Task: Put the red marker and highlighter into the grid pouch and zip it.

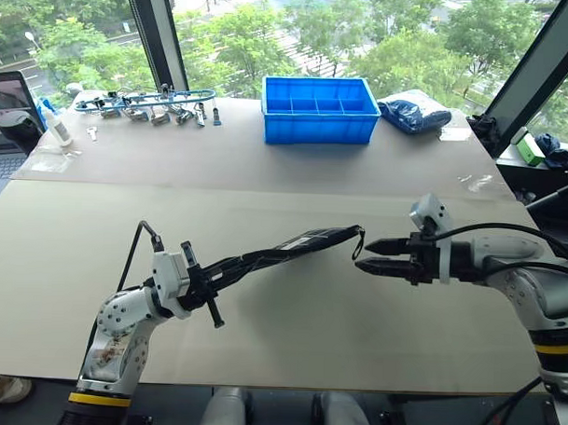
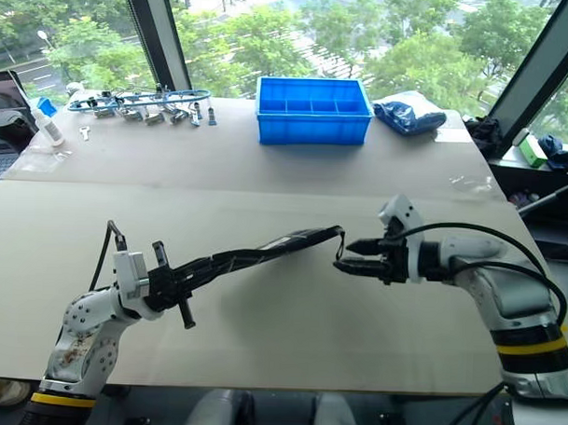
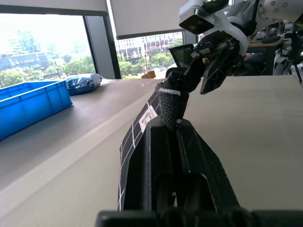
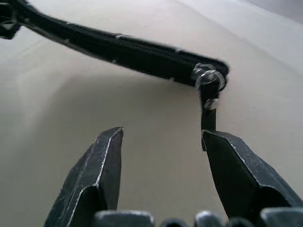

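Left eye view | we see the left gripper [image 1: 199,286] clamping the grid pouch [image 1: 283,248] above the table [image 1: 289,339] | zipper looks closed | right gripper [image 4: 163,142] released beside pull cord [image 4: 208,120] | nearly done

Head stereo pair: high, facing forward and down over the counter [image 1: 262,296] toward far windows. Left wrist camera: close, looking along the grid pouch [image 3: 142,125]. Right wrist camera: very close at the pouch's zipper end. All share the pouch.
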### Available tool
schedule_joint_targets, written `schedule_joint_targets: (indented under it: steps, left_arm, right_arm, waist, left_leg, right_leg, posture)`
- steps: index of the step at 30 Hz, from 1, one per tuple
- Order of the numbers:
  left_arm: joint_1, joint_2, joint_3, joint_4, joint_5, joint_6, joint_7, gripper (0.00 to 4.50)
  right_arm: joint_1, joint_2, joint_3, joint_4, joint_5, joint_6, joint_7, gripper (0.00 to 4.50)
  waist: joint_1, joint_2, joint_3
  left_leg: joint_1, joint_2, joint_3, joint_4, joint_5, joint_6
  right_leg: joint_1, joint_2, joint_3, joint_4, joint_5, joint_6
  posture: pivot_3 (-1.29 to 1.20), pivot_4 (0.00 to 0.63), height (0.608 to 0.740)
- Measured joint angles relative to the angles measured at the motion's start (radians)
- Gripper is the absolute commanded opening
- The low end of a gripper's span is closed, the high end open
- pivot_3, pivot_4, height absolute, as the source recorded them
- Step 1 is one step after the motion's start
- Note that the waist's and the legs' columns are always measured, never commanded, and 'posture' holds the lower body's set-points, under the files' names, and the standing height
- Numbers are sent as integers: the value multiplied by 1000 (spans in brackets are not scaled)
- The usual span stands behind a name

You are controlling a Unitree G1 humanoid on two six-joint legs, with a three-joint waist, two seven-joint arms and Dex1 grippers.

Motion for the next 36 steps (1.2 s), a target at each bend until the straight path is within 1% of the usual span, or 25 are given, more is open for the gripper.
schedule_joint_targets:
  steps: [3,6,10,12,16,18,19,22,24,25,29,32,33,35,36]
  left_arm:
    - [-63,35,-11,37,-7,11,-79,0]
    - [-108,50,-23,77,-8,-1,-151,0]
    - [-142,109,-31,174,-4,-71,-308,0]
    - [-158,123,-33,224,-2,-103,-364,0]
    - [-250,139,-34,384,19,-208,-479,0]
    - [-310,140,-34,478,22,-275,-516,719]
    - [-331,141,-35,513,25,-302,-524,956]
    - [-377,141,-44,595,32,-363,-533,1990]
    - [-418,140,-66,663,39,-417,-535,2510]
    - [-430,140,-75,682,40,-434,-536,2978]
    - [-443,143,-88,716,41,-495,-536,4202]
    - [-415,191,-76,712,48,-451,-531,4202]
    - [-387,233,-58,688,46,-376,-514,4202]
    - [-359,278,-43,666,46,-304,-504,4202]
    - [-298,349,-38,617,48,-207,-498,4202]
  right_arm:
    - [85,-81,-49,20,-57,-103,50,2782]
    - [157,-103,-72,31,-94,-171,73,2782]
    - [243,-102,-89,38,-129,-223,75,2782]
    - [252,-97,-93,32,-136,-237,72,2782]
    - [253,-60,-91,-1,-144,-240,50,2782]
    - [252,-48,-81,-10,-155,-240,38,2818]
    - [252,-46,-78,-11,-160,-240,36,2818]
    - [252,-42,-77,-11,-163,-240,35,2818]
    - [249,-37,-75,-7,-169,-240,32,2818]
    - [248,-36,-73,-7,-170,-240,32,2818]
    - [244,-34,-68,-3,-178,-240,33,2818]
    - [239,-34,-68,16,-179,-240,40,2818]
    - [231,-34,-66,30,-180,-240,42,2818]
    - [219,-34,-63,45,-183,-240,43,2818]
    - [192,-31,-55,63,-191,-240,51,2818]
  waist:
    - [-2,0,0]
    - [-13,0,0]
    - [-21,0,0]
    - [-20,0,0]
    - [-13,0,0]
    - [-10,0,0]
    - [-10,0,0]
    - [-11,0,0]
    - [-11,0,0]
    - [-11,0,0]
    - [-13,0,0]
    - [-18,0,0]
    - [-20,0,0]
    - [-21,0,0]
    - [-26,0,0]
  left_leg:
    - [1,0,1,0,0,0]
    - [1,1,1,0,0,0]
    - [2,1,1,0,0,0]
    - [2,1,1,0,0,0]
    - [1,1,2,0,0,0]
    - [0,1,3,1,0,0]
    - [0,0,2,1,0,0]
    - [0,0,3,1,0,0]
    - [0,0,3,1,0,0]
    - [0,0,4,1,0,0]
    - [0,1,3,1,0,0]
    - [0,2,3,1,0,0]
    - [0,2,3,1,0,0]
    - [0,2,1,1,0,0]
    - [1,3,2,1,0,0]
  right_leg:
    - [0,1,1,0,0,0]
    - [0,3,1,0,0,0]
    - [0,4,2,1,0,0]
    - [0,3,2,1,0,0]
    - [0,3,2,1,0,0]
    - [0,2,1,1,0,0]
    - [0,2,1,1,0,0]
    - [0,2,1,0,0,0]
    - [0,2,1,1,0,0]
    - [0,2,1,1,0,0]
    - [0,2,1,1,0,0]
    - [-1,3,1,1,0,0]
    - [-1,3,1,1,0,0]
    - [-1,3,1,2,0,0]
    - [-2,3,2,2,0,0]
  posture:
    - [0,150,740]
    - [0,150,740]
    - [0,150,740]
    - [0,150,740]
    - [0,150,740]
    - [0,150,740]
    - [0,150,740]
    - [0,150,740]
    - [0,150,740]
    - [0,150,740]
    - [0,150,740]
    - [0,150,740]
    - [0,150,740]
    - [0,150,740]
    - [0,150,740]
